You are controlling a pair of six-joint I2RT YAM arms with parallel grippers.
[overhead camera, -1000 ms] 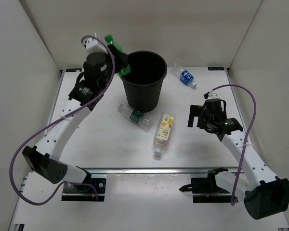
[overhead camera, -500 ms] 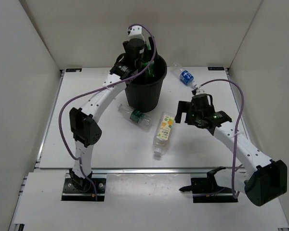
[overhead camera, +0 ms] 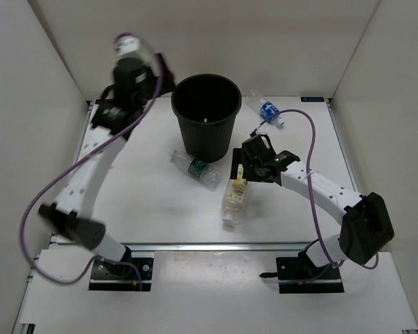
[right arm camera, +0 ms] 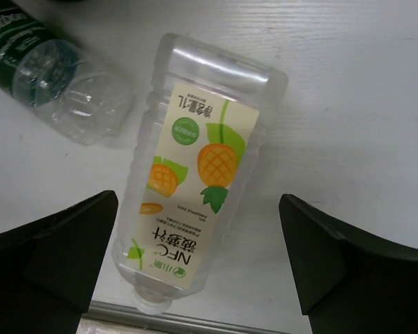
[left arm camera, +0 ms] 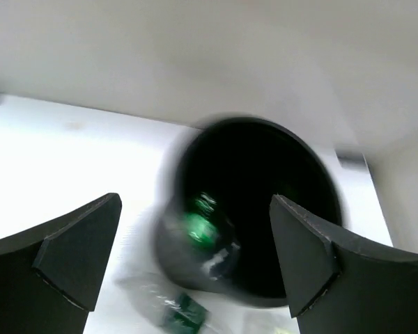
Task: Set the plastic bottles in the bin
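The black bin point(overhead camera: 206, 117) stands upright at the back centre. In the blurred left wrist view a green bottle point(left arm camera: 198, 226) lies inside the bin point(left arm camera: 265, 202). My left gripper point(overhead camera: 161, 72) is open and empty, raised to the left of the bin's rim. On the table lie three clear bottles: a green-label one point(overhead camera: 195, 169), a yellow-orange pineapple-label one point(overhead camera: 235, 195) and a blue-label one point(overhead camera: 268, 111). My right gripper point(overhead camera: 245, 163) hovers open just above the pineapple-label bottle point(right arm camera: 195, 181), its fingers apart on either side and not touching it.
White walls close the table in on the left, back and right. The green-label bottle point(right arm camera: 56, 76) lies close to the pineapple-label bottle's base, just in front of the bin. A metal rail point(overhead camera: 216, 245) runs along the table's near edge.
The left gripper carried the green bottle over the bin, opened and let it drop in, then swung back left. The right arm moved left over the pineapple-label bottle.
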